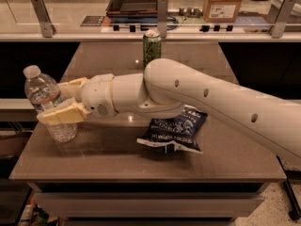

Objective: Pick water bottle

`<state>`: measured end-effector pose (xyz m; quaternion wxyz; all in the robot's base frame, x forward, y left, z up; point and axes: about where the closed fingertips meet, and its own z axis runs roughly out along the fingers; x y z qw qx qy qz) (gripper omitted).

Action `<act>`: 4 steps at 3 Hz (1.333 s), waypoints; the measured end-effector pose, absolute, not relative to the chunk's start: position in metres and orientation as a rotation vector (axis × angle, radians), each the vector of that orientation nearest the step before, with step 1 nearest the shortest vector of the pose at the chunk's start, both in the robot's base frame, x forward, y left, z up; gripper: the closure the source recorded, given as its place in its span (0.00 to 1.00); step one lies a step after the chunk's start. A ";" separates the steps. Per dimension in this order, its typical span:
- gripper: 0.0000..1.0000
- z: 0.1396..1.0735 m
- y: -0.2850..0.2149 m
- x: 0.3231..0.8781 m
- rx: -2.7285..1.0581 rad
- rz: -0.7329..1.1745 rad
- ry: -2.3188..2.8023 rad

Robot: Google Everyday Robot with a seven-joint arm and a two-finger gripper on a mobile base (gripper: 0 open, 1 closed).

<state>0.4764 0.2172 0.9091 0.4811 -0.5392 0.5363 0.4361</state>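
We see a brown bench point(117, 166) crossed by a white robot arm point(211, 102), whose pincer point(52, 102) straddles, jaws apart, an upright water bottle point(43, 89) near the bench's edge at the view's left. We judge a skewed squeeze could tip the light bottle or nudge it off that edge.

Green metal drink can point(152, 46) upright at far edge of brown table point(117, 160), crinkled dark blue snack bag point(175, 132) lying mid-table

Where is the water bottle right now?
In the camera view, the water bottle stands at the table's left edge, with the gripper at its middle; the chip bag and green can sit farther right.
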 end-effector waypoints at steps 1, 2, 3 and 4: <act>0.64 0.910 0.219 0.475 -1.319 1.065 1.305; 0.87 0.911 0.221 0.473 -1.323 1.067 1.301; 1.00 0.911 0.223 0.472 -1.326 1.068 1.298; 1.00 0.911 0.223 0.472 -1.326 1.068 1.298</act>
